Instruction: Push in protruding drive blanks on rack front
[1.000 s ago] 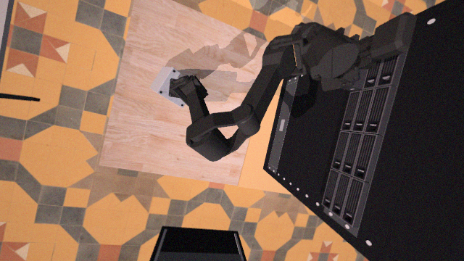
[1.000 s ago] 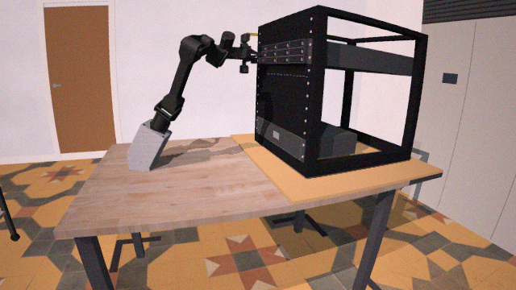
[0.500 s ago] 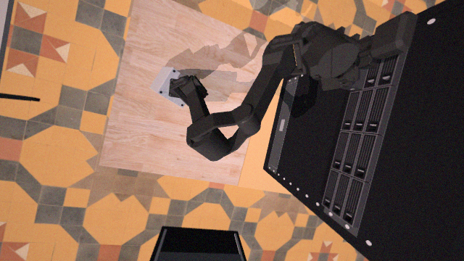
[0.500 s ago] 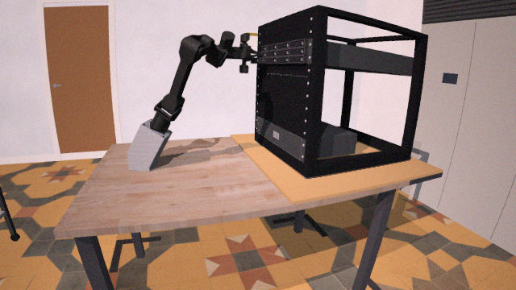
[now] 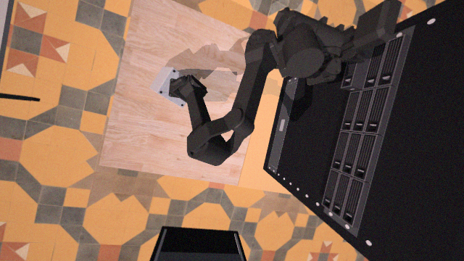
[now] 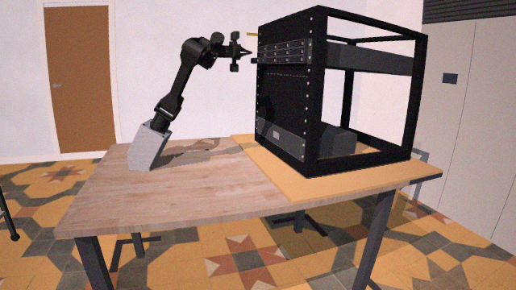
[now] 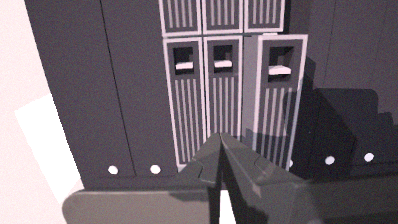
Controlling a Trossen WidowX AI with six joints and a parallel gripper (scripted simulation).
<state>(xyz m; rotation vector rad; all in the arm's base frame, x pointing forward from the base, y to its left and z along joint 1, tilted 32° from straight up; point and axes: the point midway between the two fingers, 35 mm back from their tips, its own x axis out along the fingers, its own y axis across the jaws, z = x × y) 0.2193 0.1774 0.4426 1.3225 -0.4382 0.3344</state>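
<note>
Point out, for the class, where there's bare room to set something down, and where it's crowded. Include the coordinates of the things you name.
Open: the wooden tabletop (image 5: 145,145) (image 6: 173,197) between the arm's grey base (image 5: 163,81) (image 6: 145,149) and the table's near edge; also the orange board's strip (image 6: 298,191) before the rack (image 6: 316,121). Crowded: the rack's upper front, where the gripper (image 6: 251,52) (image 7: 219,140) hovers by the protruding blank (image 6: 254,60) (image 7: 277,115).

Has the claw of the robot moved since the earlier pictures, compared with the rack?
Yes. In the exterior view, the claw has drawn back, away from the front of the rack.
</note>
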